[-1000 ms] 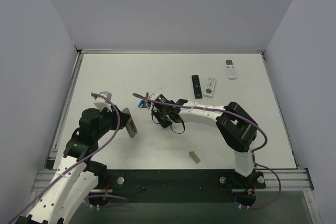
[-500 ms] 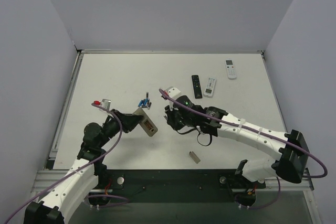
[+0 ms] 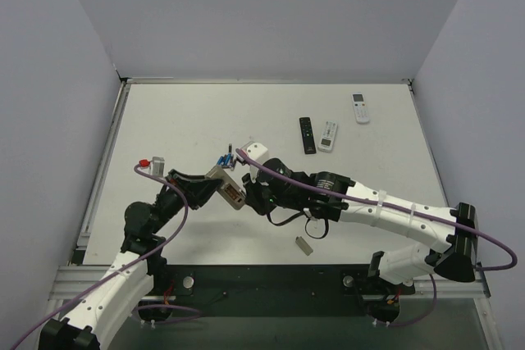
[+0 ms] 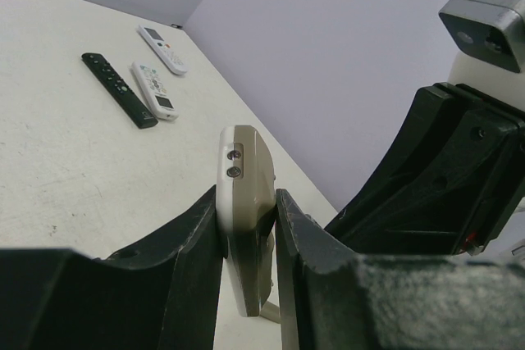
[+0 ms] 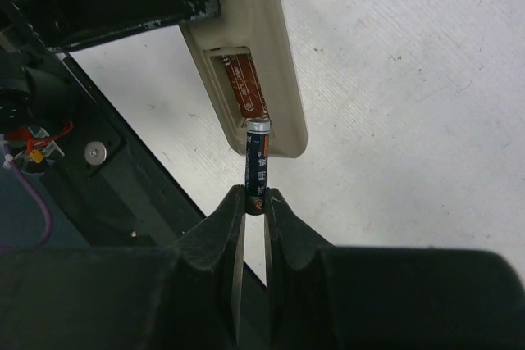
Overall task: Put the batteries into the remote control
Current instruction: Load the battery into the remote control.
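Note:
The remote control (image 4: 244,202) is held up off the table with my left gripper (image 4: 246,231) shut on its edges; from above the remote (image 3: 230,188) sits tilted at that gripper (image 3: 213,185). Its grey-tan back (image 5: 261,55) faces the right wrist camera, with the open battery recess (image 5: 244,88) showing an orange-brown lining. My right gripper (image 5: 256,202) is shut on the tail of a dark blue battery (image 5: 257,157), whose silver tip touches the recess's near end. More batteries (image 3: 225,160) lie loose on the table just beyond the remote.
A slim black remote (image 3: 307,134) and a white remote (image 3: 328,135) lie side by side at the back right, another white remote (image 3: 360,107) beyond them. A small grey-tan cover piece (image 3: 304,245) lies near the front edge. The right arm (image 3: 385,211) stretches across the front.
My left gripper has carried the remote rightward and toward the middle. The right arm has swung round and brought its battery up against the end of the remote's recess.

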{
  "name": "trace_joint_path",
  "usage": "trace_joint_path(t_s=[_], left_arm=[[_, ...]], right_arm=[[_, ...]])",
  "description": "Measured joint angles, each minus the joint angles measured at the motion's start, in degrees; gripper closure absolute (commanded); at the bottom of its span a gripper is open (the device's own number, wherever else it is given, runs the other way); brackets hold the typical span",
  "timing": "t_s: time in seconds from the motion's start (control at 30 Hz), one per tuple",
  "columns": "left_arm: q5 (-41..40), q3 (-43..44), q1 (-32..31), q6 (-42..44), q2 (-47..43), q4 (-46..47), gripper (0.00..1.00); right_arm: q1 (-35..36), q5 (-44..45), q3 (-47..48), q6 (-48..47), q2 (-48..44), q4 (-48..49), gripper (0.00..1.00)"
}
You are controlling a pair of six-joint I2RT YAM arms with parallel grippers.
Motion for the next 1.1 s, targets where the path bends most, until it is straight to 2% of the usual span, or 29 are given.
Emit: trace_joint_path(t_s=[0.5,1.1], left_arm=[[0.4,-2.0,-1.2,-2.6,-0.1,4.8,1.00],[-0.7,-3.4,-2.4,-7.1,1.9,11.2,1.00]], right_arm=[[2.1,-0.1,8.0,0.5,7.7,-4.4,1.00],[3.3,1.1,11.7,0.5,10.6,-8.0,1.00]])
